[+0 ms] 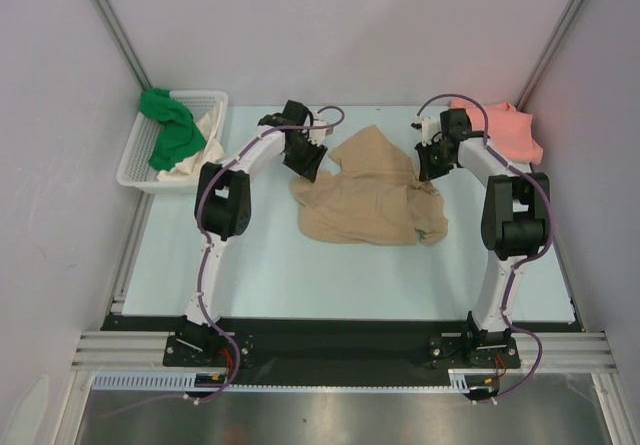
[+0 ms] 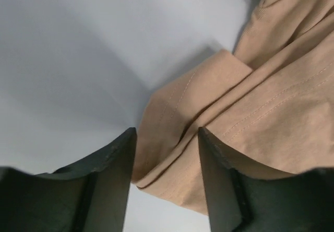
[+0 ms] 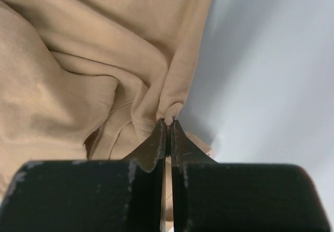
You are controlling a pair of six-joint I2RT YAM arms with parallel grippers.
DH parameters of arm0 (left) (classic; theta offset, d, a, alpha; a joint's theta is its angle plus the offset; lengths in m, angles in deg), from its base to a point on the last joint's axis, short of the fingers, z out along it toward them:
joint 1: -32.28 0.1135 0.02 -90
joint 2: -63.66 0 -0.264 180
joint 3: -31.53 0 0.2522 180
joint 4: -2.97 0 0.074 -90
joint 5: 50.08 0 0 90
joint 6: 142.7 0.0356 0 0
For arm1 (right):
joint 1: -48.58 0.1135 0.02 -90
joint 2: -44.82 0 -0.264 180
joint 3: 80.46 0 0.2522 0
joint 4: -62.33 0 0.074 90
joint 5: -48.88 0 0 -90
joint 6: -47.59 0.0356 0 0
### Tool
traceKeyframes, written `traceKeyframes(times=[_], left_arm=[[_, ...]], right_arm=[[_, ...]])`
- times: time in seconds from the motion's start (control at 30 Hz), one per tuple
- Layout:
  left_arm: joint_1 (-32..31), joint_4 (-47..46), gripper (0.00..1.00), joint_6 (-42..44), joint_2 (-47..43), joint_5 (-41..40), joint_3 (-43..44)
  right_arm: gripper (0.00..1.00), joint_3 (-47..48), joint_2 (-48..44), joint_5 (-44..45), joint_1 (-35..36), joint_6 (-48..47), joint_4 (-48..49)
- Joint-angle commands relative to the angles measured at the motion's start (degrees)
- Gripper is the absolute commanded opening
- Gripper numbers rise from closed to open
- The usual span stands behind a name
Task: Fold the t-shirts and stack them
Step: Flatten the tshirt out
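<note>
A pale blue-white table (image 1: 250,265) sits inside plain pale walls, with both arms reaching away from their bases at the near edge. Near the middle of the table, slightly toward the back, lies the tan t-shirt (image 1: 370,190), spread loosely and rumpled, with folds and creases running across it. The right gripper (image 1: 432,165) is at the shirt's right edge. In the right wrist view its jaws are pressed together, with a small pinch of tan cloth caught at the tips (image 3: 168,121), and the fabric gathers into a ridge there. The left gripper (image 1: 310,160) is at the shirt's left edge. In the left wrist view its jaws stand apart (image 2: 166,133), and a hemmed fold of the shirt lies in the gap between them, not clamped. Behind the right arm, at the far right corner of the table, a salmon pink t-shirt (image 1: 510,130) lies in a flat pile, well apart from the tan one. At the far left, a white lattice basket (image 1: 135,170) holds a bright green t-shirt (image 1: 172,130) bunched on top of a cream t-shirt (image 1: 205,135).
</note>
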Motion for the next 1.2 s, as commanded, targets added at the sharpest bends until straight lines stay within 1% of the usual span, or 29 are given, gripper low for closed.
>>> traceKeyframes(times=[0.0, 0.03, 0.1, 0.13, 0.3, 0.43, 0.5, 0.63, 0.77, 0.93, 1.0, 1.17], left_arm=[[0.08, 0.07, 0.53, -0.24, 1.45, 3.59, 3.4], [0.08, 0.07, 0.37, -0.24, 1.71, 3.86, 3.66], [-0.01, 0.6, 0.19, 0.11, 1.45, 4.39, 3.75], [-0.01, 0.77, 0.0, 0.2, 1.1, 4.57, 3.23], [0.86, 1.39, 0.0, 0.55, -6.44, 6.59, 1.2], [1.04, 2.01, 0.0, 1.69, -10.85, 5.1, 1.64], [1.04, 1.48, 0.0, 2.13, -12.87, 3.17, 1.38], [1.04, -2.72, 0.0, 2.14, -17.87, -1.57, 0.67], [0.95, -3.44, 0.0, 0.73, -19.99, -5.36, 4.53], [0.16, -4.5, 0.01, 1.25, -24.99, -8.61, 5.86], [0.25, -5.02, 0.0, 1.78, -28.16, -9.49, 5.6], [0.16, -6.16, 0.01, 5.73, -34.66, -16.6, 1.92]], right_arm=[[0.0, -0.69, -3.4, 0.83, 0.67, -0.97, 0.59], [0.0, -1.12, -3.49, 0.83, 0.76, -1.23, 0.33], [0.0, -1.56, -3.84, 1.35, 0.93, -1.41, 0.41], [0.0, -1.74, -4.01, 1.7, 0.93, -1.59, 0.5], [0.0, -2.01, -5.33, 2.15, -0.2, -1.15, 1.11], [0.0, -2.53, -6.12, 3.46, -0.65, -1.06, 1.99], [0.0, -2.53, -6.39, 3.9, -1.08, -0.97, 2.0], [0.0, -2.88, -7.35, 4.69, -3.19, -0.8, 2.08], [0.0, -3.59, -9.11, 5.22, -3.81, -1.15, 2.17], [0.0, -3.76, -12.98, 4.96, -5.48, -0.8, 1.91], [0.0, -3.76, -14.73, 5.22, -5.57, -0.8, 1.82], [0.0, -6.91, -19.65, 4.52, -5.83, -0.53, 1.29]])
